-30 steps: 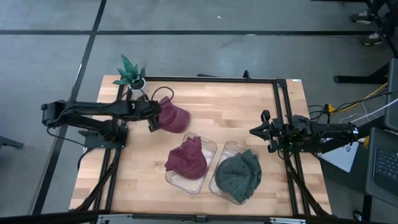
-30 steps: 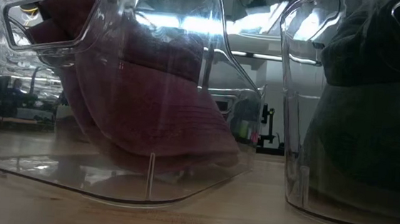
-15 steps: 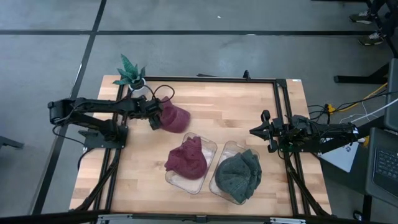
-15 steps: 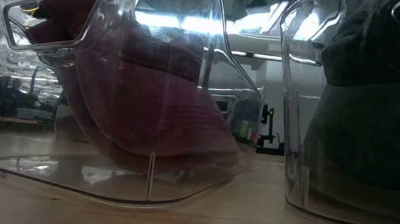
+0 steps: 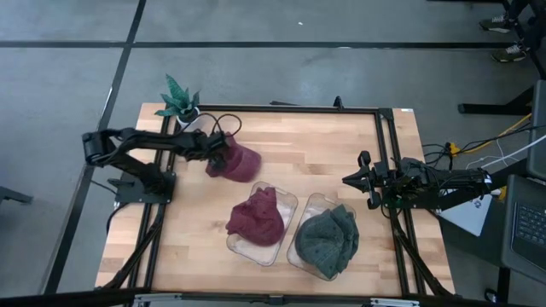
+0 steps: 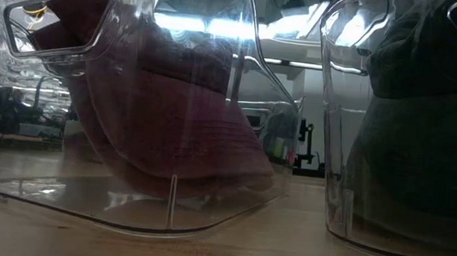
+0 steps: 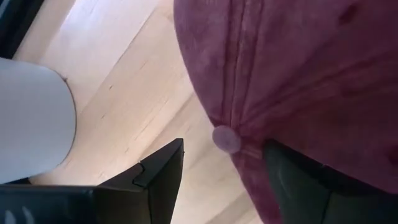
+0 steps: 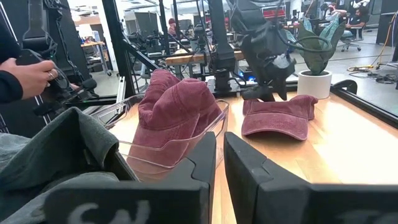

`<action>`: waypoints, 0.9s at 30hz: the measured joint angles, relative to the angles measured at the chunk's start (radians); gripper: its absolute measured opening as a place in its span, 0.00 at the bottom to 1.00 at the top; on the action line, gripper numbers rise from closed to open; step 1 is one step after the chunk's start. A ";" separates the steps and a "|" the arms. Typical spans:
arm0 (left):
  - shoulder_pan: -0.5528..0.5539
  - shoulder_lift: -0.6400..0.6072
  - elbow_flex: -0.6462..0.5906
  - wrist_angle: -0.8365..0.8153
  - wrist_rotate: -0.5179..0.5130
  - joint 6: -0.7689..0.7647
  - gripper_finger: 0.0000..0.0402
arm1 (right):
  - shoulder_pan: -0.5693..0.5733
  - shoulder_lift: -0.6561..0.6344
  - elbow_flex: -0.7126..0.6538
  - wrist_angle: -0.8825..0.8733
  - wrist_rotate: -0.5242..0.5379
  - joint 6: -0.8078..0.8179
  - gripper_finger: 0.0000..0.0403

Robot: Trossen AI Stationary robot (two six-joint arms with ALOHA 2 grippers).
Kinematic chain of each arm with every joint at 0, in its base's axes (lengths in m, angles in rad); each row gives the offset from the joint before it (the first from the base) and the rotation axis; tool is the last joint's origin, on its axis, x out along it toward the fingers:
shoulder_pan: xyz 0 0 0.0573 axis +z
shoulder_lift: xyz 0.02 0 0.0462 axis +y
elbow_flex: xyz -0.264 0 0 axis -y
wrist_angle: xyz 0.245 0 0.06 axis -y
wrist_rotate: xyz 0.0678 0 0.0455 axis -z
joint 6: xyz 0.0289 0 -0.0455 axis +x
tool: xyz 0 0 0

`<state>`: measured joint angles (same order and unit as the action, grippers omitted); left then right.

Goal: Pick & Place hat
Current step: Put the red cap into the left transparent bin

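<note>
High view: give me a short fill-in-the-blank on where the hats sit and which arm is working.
1. The loose maroon cap lies on the table beside the ____ end effector.
2. The green hat sits inside a clear ____.
3. The right end effector holds ____.

Missing words: left; bin; nothing

Left arm reaches right across the far-left counter area, left claw [image 5: 218, 159] low with fingers spread apart. Right arm sits at the right edge, right claw [image 5: 351, 180] pointing left, fingers nearly together.
</note>
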<state>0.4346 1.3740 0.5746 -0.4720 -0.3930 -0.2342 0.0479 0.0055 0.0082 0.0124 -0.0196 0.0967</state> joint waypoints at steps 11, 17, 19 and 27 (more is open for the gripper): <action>0.035 0.101 0.004 0.139 0.039 0.001 0.50 | 0.000 0.000 0.000 0.000 0.000 0.000 0.08; 0.034 0.106 0.003 0.150 0.070 0.000 0.30 | 0.000 0.000 0.000 0.000 0.000 0.000 0.08; 0.034 0.107 0.003 0.151 0.080 -0.015 0.21 | 0.000 0.000 0.000 0.000 0.000 0.000 0.08; 0.032 0.105 0.002 0.144 0.150 -0.082 0.05 | 0.000 0.000 0.000 0.000 0.000 0.000 0.08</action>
<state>0.4667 1.4792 0.5769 -0.3279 -0.2425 -0.3164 0.0482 0.0055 0.0082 0.0128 -0.0196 0.0971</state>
